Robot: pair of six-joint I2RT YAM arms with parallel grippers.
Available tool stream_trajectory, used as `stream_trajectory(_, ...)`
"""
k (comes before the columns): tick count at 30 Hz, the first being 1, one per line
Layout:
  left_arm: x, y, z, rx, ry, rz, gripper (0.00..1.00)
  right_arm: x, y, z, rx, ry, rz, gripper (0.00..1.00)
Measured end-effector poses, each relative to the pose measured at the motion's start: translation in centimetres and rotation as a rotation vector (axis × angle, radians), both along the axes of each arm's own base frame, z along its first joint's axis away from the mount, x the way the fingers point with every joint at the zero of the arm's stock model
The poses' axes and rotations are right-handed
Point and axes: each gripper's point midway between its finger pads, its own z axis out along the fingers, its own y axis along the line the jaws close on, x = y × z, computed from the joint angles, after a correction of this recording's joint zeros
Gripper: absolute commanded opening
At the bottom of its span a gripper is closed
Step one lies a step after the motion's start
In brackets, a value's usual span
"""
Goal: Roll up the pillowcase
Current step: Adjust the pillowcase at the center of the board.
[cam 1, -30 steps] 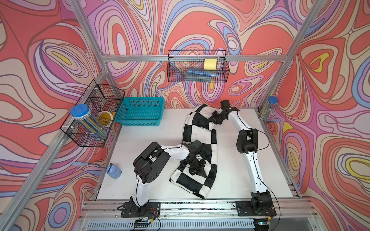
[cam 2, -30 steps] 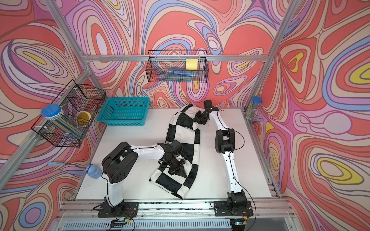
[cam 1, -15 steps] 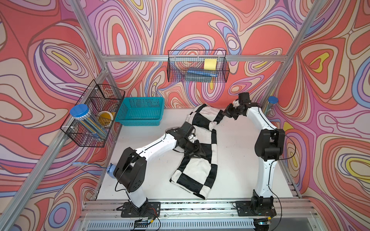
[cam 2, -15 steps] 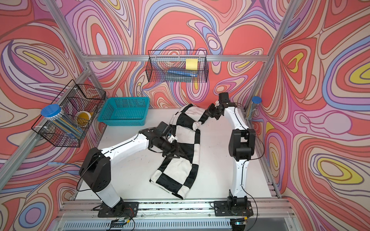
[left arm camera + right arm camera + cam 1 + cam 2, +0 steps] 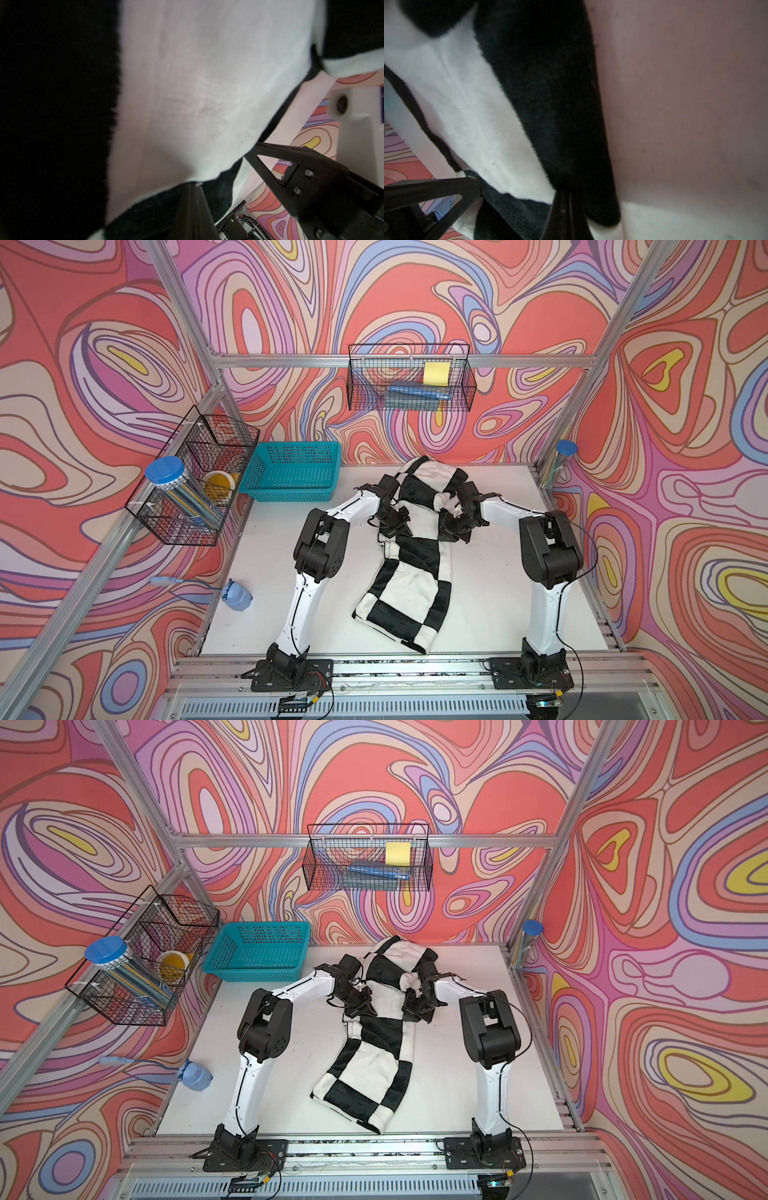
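Note:
The pillowcase [image 5: 415, 564] [image 5: 374, 1048], plush with black and white squares, lies as a long strip from the back wall toward the table's front. Its far end is bunched and raised. My left gripper [image 5: 397, 526] [image 5: 359, 1006] sits at the cloth's left edge, about midway along it. My right gripper [image 5: 449, 531] [image 5: 411, 1011] sits at the opposite edge. In the left wrist view the cloth [image 5: 197, 83] fills the frame and runs into the left gripper [image 5: 194, 187]. The right wrist view shows the right gripper [image 5: 565, 192] pressed together on a black fold of the cloth [image 5: 467, 104].
A teal basket [image 5: 295, 472] stands at the back left of the white table [image 5: 498, 593]. Wire baskets hang on the left wall [image 5: 195, 485] and the back wall [image 5: 411, 383]. A blue-capped tube [image 5: 565, 452] stands at the back right corner. A small blue object [image 5: 237, 595] lies at the left edge of the table.
The left gripper went from the cloth's middle to its left edge. The right gripper came forward from the far end to the right edge. The cloth's far end is now bunched.

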Motion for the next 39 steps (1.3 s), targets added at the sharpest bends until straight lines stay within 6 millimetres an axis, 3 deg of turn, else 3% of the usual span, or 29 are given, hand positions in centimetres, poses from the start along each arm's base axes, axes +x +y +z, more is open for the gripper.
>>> stream_trajectory(4, 0.0, 0.8, -0.9, 0.027, 0.009, 0.011, 0.00, 1.5, 0.2, -0.1, -0.015, 0.007, 0.004, 0.00)
stream_trajectory(7, 0.7, 0.4, -1.1, 0.014, 0.014, 0.017, 0.01, 4.3, 0.3, 0.0, -0.019, -0.015, 0.005, 0.00)
stream_trajectory(12, 3.5, -0.6, -0.9, -0.006, -0.031, 0.045, 0.06, 10.2, -0.7, 0.2, -0.022, -0.071, -0.010, 0.00)
stream_trajectory(17, 6.5, -1.1, -0.7, -0.018, -0.074, 0.099, 0.15, 13.0, -1.7, 0.2, -0.032, -0.101, -0.012, 0.00)
stream_trajectory(22, 8.6, 0.0, -0.5, -0.031, -0.089, 0.154, 0.22, 12.2, -2.4, 0.0, -0.053, -0.106, -0.007, 0.00)
stream_trajectory(28, 9.0, -0.1, 0.2, -0.059, -0.111, 0.162, 0.54, 9.6, -3.2, 0.1, -0.077, -0.095, -0.001, 0.00)
stream_trajectory(32, 7.6, -0.1, 1.7, -0.063, -0.129, 0.144, 0.68, 9.2, -3.7, 0.7, -0.096, -0.114, 0.005, 0.35)
stream_trajectory(36, 5.5, 0.9, 5.8, -0.075, -0.181, 0.123, 0.78, 9.3, -4.8, 2.6, -0.147, -0.154, -0.004, 0.45)
stream_trajectory(39, 2.7, 2.6, 10.9, -0.077, -0.265, 0.106, 0.80, 7.9, -5.9, 4.9, -0.177, -0.180, -0.010, 0.49)
